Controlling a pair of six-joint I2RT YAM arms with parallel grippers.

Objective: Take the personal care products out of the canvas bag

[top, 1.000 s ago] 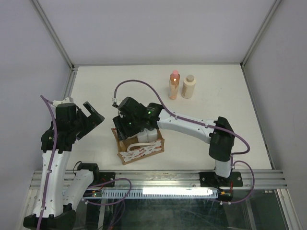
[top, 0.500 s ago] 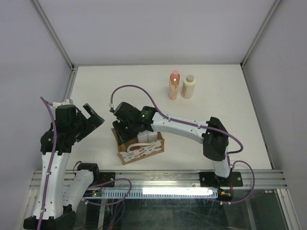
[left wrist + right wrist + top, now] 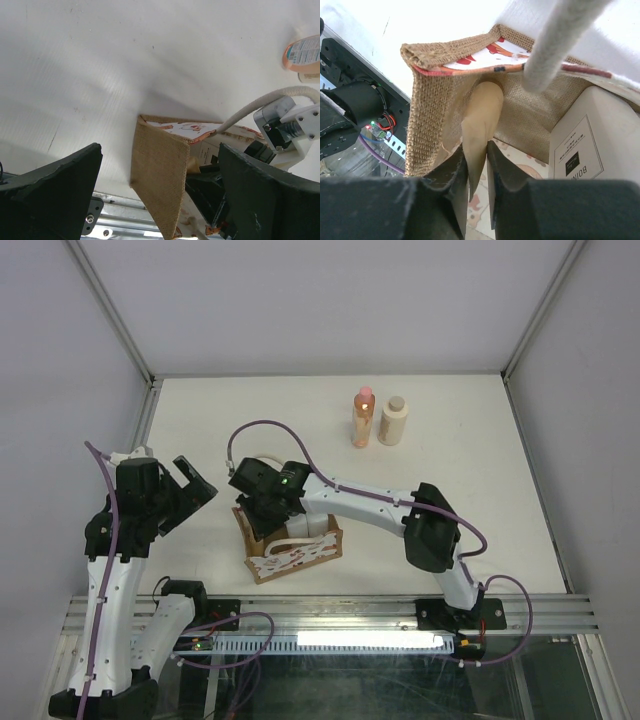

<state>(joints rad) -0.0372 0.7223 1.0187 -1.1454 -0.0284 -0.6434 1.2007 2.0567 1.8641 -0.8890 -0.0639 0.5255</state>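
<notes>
The canvas bag [image 3: 296,554] stands on the table near the front, with a white boxy product [image 3: 306,526] inside. My right gripper [image 3: 262,514] reaches down into the bag's left end. In the right wrist view it [image 3: 477,167] is shut on a tan tube-like item [image 3: 482,120], beside the white product [image 3: 592,145] and under a rope handle [image 3: 555,40]. The orange bottle [image 3: 363,418] and the beige bottle [image 3: 393,421] stand upright at the back. My left gripper [image 3: 190,486] is open and empty, left of the bag [image 3: 160,170].
Grey enclosure walls surround the white table [image 3: 200,410]. A metal rail [image 3: 330,612] runs along the front edge. The right arm's purple cable [image 3: 270,426] loops above the bag. The orange bottle also shows at the left wrist view's right edge [image 3: 302,52].
My right wrist has shifted lower, into the bag's left end. A rope handle now rises behind the wrist. The left arm has not moved.
</notes>
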